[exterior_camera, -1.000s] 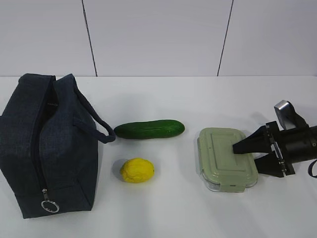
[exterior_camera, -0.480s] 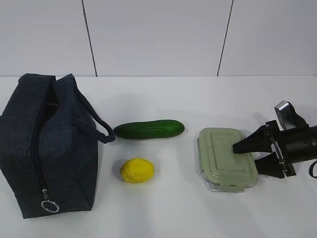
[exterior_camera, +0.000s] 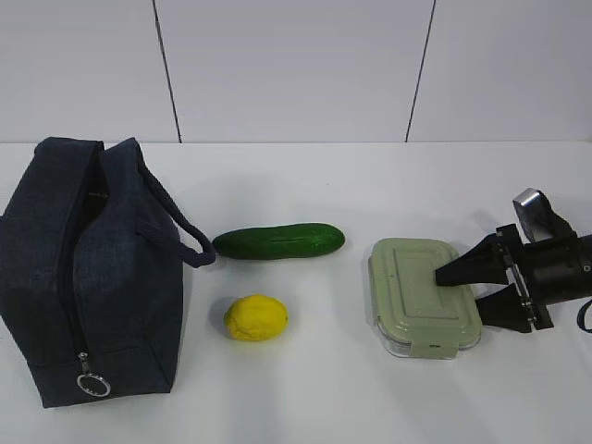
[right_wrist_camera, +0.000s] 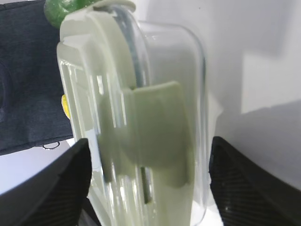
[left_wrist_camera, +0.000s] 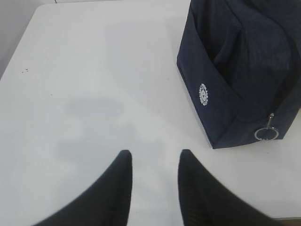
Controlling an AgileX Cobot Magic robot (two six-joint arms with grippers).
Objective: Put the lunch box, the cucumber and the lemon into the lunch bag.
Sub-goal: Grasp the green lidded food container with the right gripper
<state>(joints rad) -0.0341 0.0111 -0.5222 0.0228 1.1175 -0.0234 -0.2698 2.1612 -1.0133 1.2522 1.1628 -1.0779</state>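
Exterior view first: the right tool [exterior_camera: 469, 286] has its jaws spread wide around the right long side of the lunch box [exterior_camera: 423, 294], one finger lying over the pale green lid and the other down by the side, not clamped from what I can see. The lunch box sits flat on the tabletop [exterior_camera: 370, 185] at the right, the cucumber [exterior_camera: 278, 240] in the middle, the lemon [exterior_camera: 255, 317] just in front of it, and the lunch bag [exterior_camera: 88, 268] stands well apart at the far left. As for the bag itself, its zipper looks undone down to the ring pull [exterior_camera: 93, 384], so anything carried over would have an open mouth to go into.

Left wrist view: the left tool [left_wrist_camera: 154, 162] hangs above bare tabletop with its fingers a little apart and nothing between them, the lunch bag just beyond to its right. It isn't on the ring pull, but the bag is already open.

Right wrist view: the lunch box fills the frame, a lid clip facing the camera, dark fingers [right_wrist_camera: 51, 183] either side with daylight showing. If the tool closes on the clip or the slick clear wall, the box could tilt, slide out or pop its lid.

Counting: one lunch box, one cucumber, one lemon, one lunch bag, two tools.
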